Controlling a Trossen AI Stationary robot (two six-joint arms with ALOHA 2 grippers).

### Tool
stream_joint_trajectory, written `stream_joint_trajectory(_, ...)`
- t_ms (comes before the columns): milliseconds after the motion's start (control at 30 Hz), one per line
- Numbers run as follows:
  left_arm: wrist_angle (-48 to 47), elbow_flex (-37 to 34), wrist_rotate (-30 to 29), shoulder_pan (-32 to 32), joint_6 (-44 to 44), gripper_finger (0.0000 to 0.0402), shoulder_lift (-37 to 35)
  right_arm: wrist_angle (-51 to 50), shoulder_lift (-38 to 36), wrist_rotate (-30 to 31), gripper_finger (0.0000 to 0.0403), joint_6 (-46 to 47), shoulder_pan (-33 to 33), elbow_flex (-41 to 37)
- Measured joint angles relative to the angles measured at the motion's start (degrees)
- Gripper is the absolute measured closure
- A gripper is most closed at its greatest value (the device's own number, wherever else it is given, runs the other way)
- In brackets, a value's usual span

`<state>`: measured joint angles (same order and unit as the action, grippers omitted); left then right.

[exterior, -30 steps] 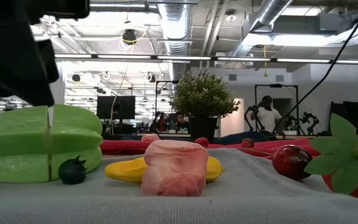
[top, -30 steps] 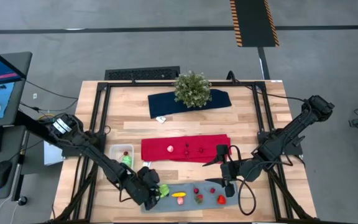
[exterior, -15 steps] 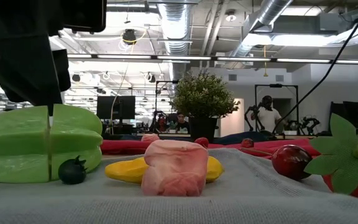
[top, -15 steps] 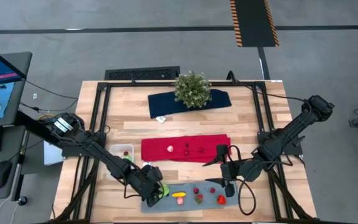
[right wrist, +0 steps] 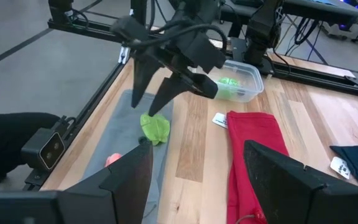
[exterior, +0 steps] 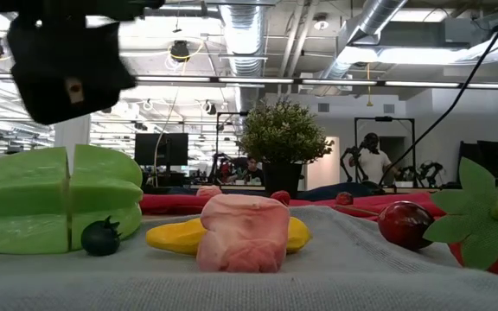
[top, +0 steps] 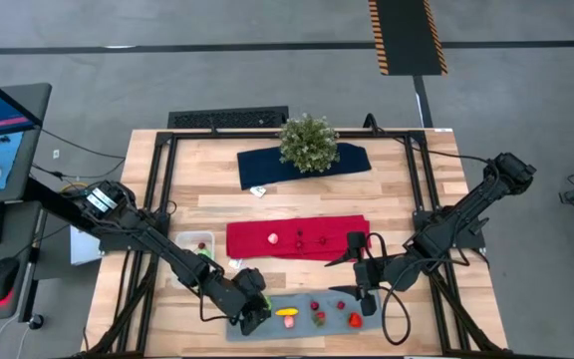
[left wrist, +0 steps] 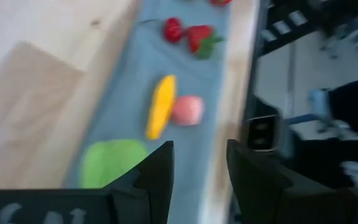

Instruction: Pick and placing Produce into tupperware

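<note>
The produce lies on a grey mat (top: pixel 299 300) at the near edge. It includes a green leafy piece (exterior: pixel 59 199) (left wrist: pixel 113 163) (right wrist: pixel 155 128), a yellow one (top: pixel 285 312) (left wrist: pixel 161 106), a pink one (exterior: pixel 242 231) (left wrist: pixel 187 110), strawberries (top: pixel 355 319) (left wrist: pixel 201 36) and a dark berry (exterior: pixel 100 236). My left gripper (top: pixel 252 307) (right wrist: pixel 156 88) hangs open just above the green piece and touches nothing. The clear tupperware (top: pixel 195 245) (right wrist: pixel 238 79) stands to the left on the wood with a green piece inside. My right gripper (top: pixel 339 276) waits open over the mat's right part.
A red cloth (top: pixel 297 239) with a few small produce pieces lies behind the mat. Farther back a potted plant (top: pixel 308 143) stands on a dark blue cloth (top: pixel 352 160). A black frame (top: pixel 157 189) runs along the table's edges.
My left gripper has moved toward the table's right, along the mat's left end, and has risen from just over the green leafy piece to well above it. The green piece and the other produce have stayed in place.
</note>
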<state>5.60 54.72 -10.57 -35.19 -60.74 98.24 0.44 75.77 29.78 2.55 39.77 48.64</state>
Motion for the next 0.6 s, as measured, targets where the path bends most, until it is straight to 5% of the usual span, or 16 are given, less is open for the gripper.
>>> stream_joint_trajectory(600,4.6,0.0,-2.6,-1.1,6.3,0.0256,0.0,0.0,0.0,-1.7,0.0128,0.0,0.0,0.0)
